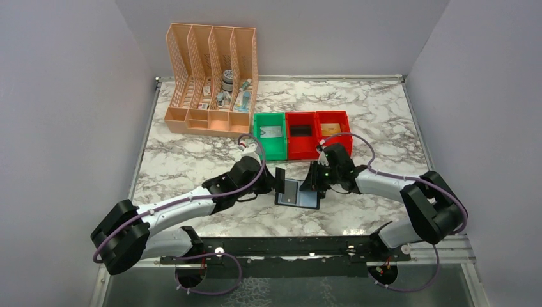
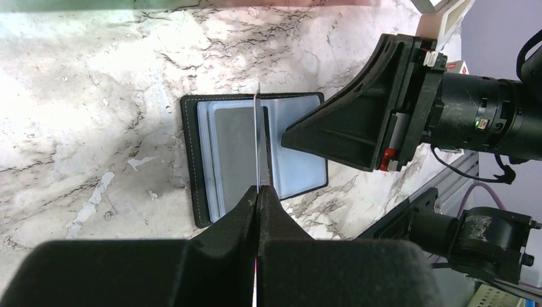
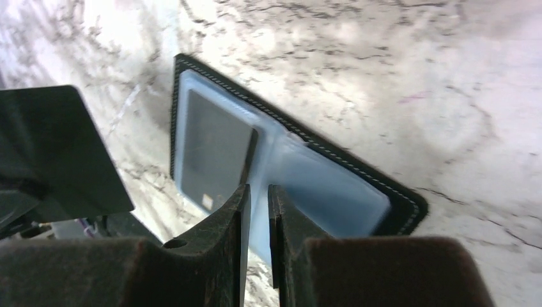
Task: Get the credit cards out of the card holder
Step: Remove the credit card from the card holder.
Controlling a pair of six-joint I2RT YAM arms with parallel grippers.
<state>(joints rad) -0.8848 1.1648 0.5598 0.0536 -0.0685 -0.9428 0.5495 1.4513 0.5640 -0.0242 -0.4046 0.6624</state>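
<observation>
The card holder [image 1: 298, 194] lies open on the marble, black with grey-blue sleeves; it also shows in the left wrist view [image 2: 300, 169] and the right wrist view [image 3: 332, 185]. My left gripper [image 2: 258, 192] is shut on a thin credit card [image 2: 257, 134], seen edge-on and held upright over the holder's left edge. A dark grey card [image 3: 211, 153] with a small chip lies inside the left sleeve. My right gripper [image 3: 257, 188] sits low over the right sleeve, its jaws a narrow gap apart with nothing between them. In the top view the left gripper [image 1: 279, 182] and the right gripper [image 1: 313, 182] flank the holder.
A green bin [image 1: 269, 144], a red bin [image 1: 301, 146] and a second red bin [image 1: 348, 128] holding a tan card stand in a row just behind the grippers. A peach lattice organizer [image 1: 211, 83] stands at the back left. The table's metal front rail [image 1: 287, 246] lies near.
</observation>
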